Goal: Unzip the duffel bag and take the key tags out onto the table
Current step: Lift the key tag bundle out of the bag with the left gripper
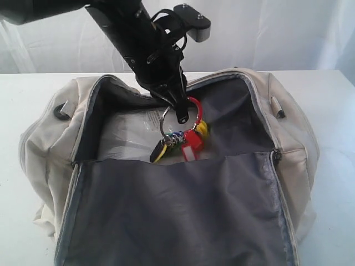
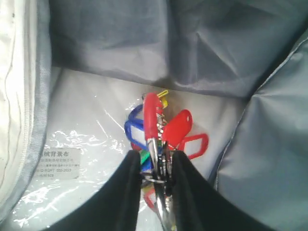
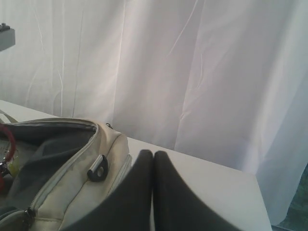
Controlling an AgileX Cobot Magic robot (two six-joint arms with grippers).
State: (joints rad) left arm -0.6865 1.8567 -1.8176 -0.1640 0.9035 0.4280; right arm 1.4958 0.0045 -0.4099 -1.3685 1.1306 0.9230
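- Key tags (image 1: 186,138) (image 2: 175,130) in red, yellow, blue, green and black sit at the centre of the exterior view, bunched on a metal ring (image 1: 167,125) inside the open duffel bag (image 1: 299,138) (image 2: 19,96).
- Left jaws are clenched on that ring. The left wrist view shows the ring pinched between the two dark fingers (image 2: 127,192), with the tags fanned out just beyond them.
- Whether the lowest tags touch the bag's floor cannot be told.
- Under the tags lies a clear plastic-wrapped sheet with a printed label (image 2: 60,161).
- The bag's main compartment gapes, and its grey-lined flap (image 1: 177,210) is folded down toward the bottom of the exterior view.
- The left arm (image 1: 133,39) slants down from the upper left of that view into the opening.
- Right jaws are pressed together on nothing, beside the cream end of the bag (image 3: 110,149) and above the white tabletop (image 3: 211,178) (image 1: 33,94).
- A white curtain (image 3: 192,72) (image 1: 266,33) hangs behind.
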